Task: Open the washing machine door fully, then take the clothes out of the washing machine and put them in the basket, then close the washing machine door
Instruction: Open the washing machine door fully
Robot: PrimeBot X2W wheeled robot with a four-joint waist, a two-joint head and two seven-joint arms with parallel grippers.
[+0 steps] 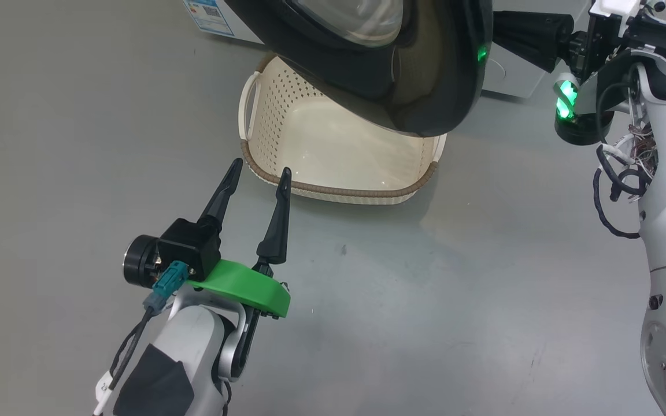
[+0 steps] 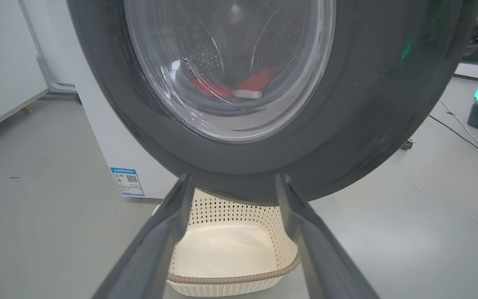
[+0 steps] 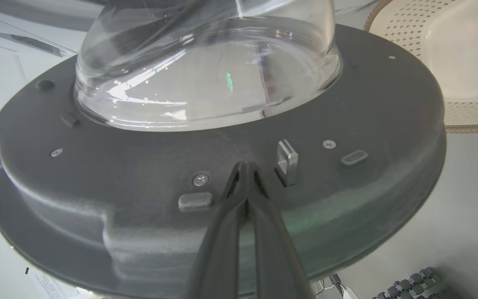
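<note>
Grey floor (image 1: 454,300), smooth and faintly glossy, runs under everything, with the white box of the washing machine (image 2: 98,137) standing at its far side, a small blue label (image 2: 127,181) low on its front.

From my seat the washing machine door (image 1: 425,98) is swung part-way out, so that its wide black ring hangs over the far end of the basket (image 1: 333,190). I judge that the opening step is unfinished, since the door does not yet look fully back.

The right gripper (image 3: 245,166) is clenched, its two dark fingers pressed together with nothing between them. Their joined tips look set against the matt, grainy inner face of the door, just beside the small metal latch hook (image 3: 286,160). A closed pair makes a stiff poker, which I think is why it is held that way: to shove the door wider from inside.

The left gripper (image 1: 260,169) is spread wide and holds nothing. It hovers near the basket's near-left corner, fingers aimed towards the door, which I read as waiting for the port to be cleared.

The glass window (image 3: 206,83) bulges like a clear bowl, and through it I see the dimpled steel drum (image 2: 206,58). The clothes (image 2: 251,85), red with a white band, lie at its bottom.

The basket sits on the floor just before the machine, cream plastic with perforated walls and a brown woven-look rim, with nothing in it.
</note>
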